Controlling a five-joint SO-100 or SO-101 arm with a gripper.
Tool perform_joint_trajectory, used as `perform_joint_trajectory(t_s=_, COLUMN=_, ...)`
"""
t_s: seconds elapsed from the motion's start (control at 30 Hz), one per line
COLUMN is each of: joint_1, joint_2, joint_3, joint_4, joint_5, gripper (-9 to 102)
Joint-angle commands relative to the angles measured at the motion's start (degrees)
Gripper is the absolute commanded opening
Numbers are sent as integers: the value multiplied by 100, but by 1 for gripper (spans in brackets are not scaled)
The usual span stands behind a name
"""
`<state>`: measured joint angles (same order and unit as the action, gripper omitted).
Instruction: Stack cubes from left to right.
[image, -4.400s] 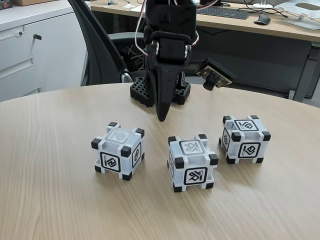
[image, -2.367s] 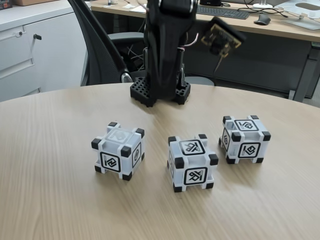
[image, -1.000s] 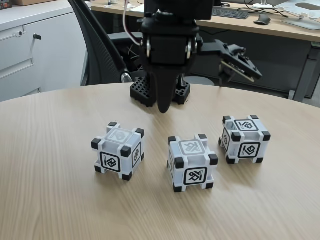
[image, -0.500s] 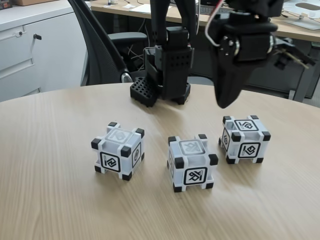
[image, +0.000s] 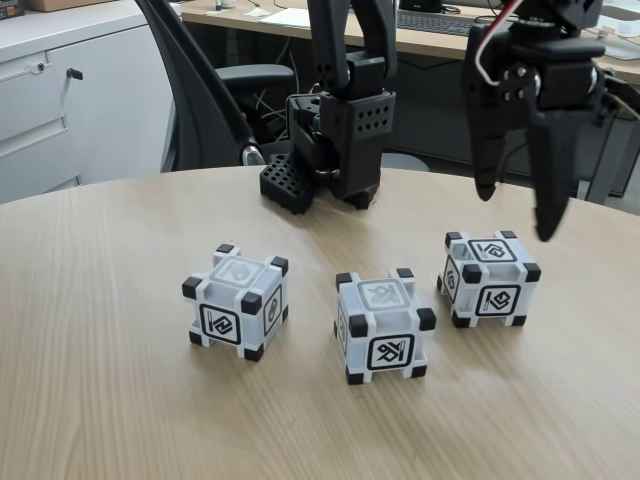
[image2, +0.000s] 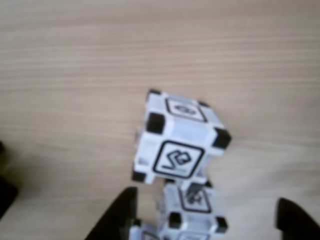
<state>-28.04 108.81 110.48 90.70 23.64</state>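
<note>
Three cubes sit in a row on the wood table (image: 100, 400), all apart, none stacked. Claw (image: 515, 215) hangs w/ fingers spread wide, empty, above the right cube (image: 488, 278) in the fixed view. Middle cube (image: 384, 325) and left cube (image: 237, 301) lie further left of it. Wrist view: nearest cube (image2: 177, 142) below claw, between the finger tips.

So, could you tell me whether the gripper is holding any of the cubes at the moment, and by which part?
Nothing is held. The gripper hangs with its jaws open above the right-hand cube in the fixed view, touching none of the three.
</note>
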Motion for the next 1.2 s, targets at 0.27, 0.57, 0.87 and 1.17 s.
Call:
perform_joint_trajectory(t_s=0.27, joint_1=26, joint_2=-387, joint_3=-176, joint_4=35, joint_5=-62, gripper=46)
perform_joint_trajectory(t_s=0.57, joint_1=114, joint_2=-1143, joint_3=-176, joint_4=35, joint_5=-44, gripper=48)
perform_joint_trajectory(t_s=0.87, joint_1=123, joint_2=-1802, joint_3=-211, joint_4=-18, joint_5=53, gripper=48)
perform_joint_trajectory(t_s=1.17, joint_1=123, joint_2=-2180, joint_3=-255, joint_4=-44, joint_5=88, gripper=20)
